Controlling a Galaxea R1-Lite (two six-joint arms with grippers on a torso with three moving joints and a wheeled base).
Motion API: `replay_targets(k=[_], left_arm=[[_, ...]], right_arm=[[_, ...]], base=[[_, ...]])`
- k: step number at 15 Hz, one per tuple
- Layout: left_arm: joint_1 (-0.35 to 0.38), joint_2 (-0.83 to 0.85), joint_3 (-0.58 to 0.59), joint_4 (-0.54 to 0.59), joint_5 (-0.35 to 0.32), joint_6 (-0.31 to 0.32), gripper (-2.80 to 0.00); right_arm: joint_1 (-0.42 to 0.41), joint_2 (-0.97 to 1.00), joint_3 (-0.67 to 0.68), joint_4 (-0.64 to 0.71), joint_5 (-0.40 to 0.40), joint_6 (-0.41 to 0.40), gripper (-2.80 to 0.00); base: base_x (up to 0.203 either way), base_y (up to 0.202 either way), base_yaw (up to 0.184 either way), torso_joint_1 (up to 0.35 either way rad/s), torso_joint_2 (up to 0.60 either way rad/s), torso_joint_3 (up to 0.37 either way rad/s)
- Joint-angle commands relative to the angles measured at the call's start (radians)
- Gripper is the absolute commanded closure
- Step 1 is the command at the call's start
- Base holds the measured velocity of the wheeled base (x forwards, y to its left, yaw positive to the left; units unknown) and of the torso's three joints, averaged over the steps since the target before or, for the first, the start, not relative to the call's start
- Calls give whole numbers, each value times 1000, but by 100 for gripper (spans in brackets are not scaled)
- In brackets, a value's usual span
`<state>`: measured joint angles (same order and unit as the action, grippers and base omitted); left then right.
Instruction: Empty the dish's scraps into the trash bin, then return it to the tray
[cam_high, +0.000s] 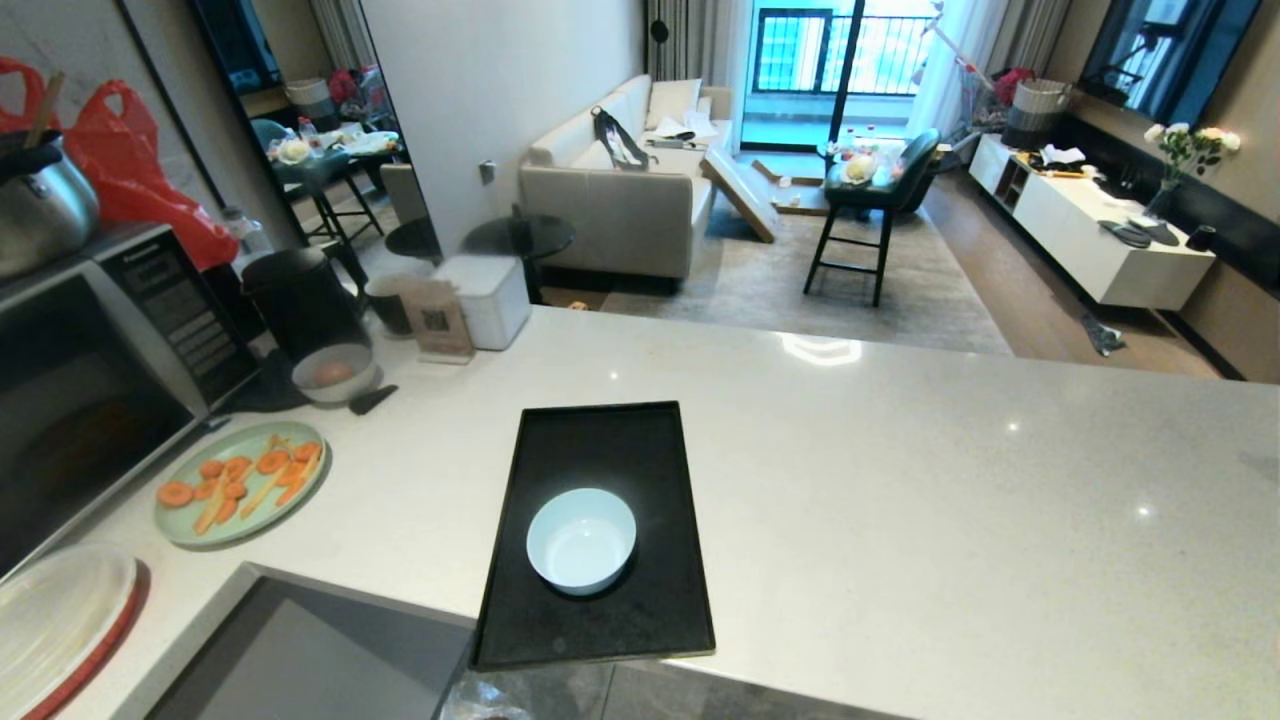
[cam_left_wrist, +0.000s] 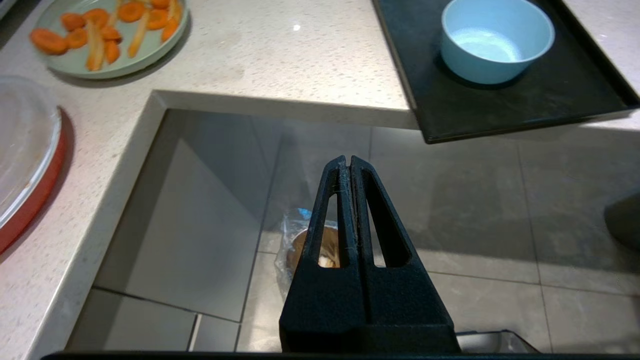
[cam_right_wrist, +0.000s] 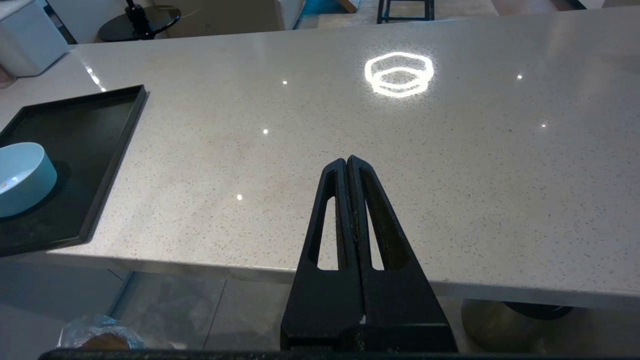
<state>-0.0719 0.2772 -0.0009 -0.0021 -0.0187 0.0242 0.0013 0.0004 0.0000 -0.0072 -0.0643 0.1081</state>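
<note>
Dish upright on tray, visibly empty.

Neither arm is showing in the head view. In its own wrist view, the left gripper is sitting with both black fingers pressed flat together along their full length, tips meeting, nothing lying between them. It is pointing forward and slightly downward, hanging above the level of the work surface and gripping nothing. The right gripper is presenting the same condition in its wrist view: fingers are closing tip to tip with no gap, carrying nothing. It is pointing forward at a shallow downward tilt, sitting just short of the surface edge and touching nothing.
</note>
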Motion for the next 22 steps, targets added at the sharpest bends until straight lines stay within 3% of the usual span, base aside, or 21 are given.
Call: replay_targets(k=[1,8,22], left_arm=[[91,-23,1,1,0,1,0],[77,-270,1,-1,7,-12,0],[75,-276,1,-3,10,-17,0]], right_arm=[[0,0,0,0,0,1,0],[0,0,0,0,0,1,0],[0,0,0,0,0,1,0]], base=[[0,0,0,0,0,0],[0,0,0,0,0,0],[0,0,0,0,0,0]])
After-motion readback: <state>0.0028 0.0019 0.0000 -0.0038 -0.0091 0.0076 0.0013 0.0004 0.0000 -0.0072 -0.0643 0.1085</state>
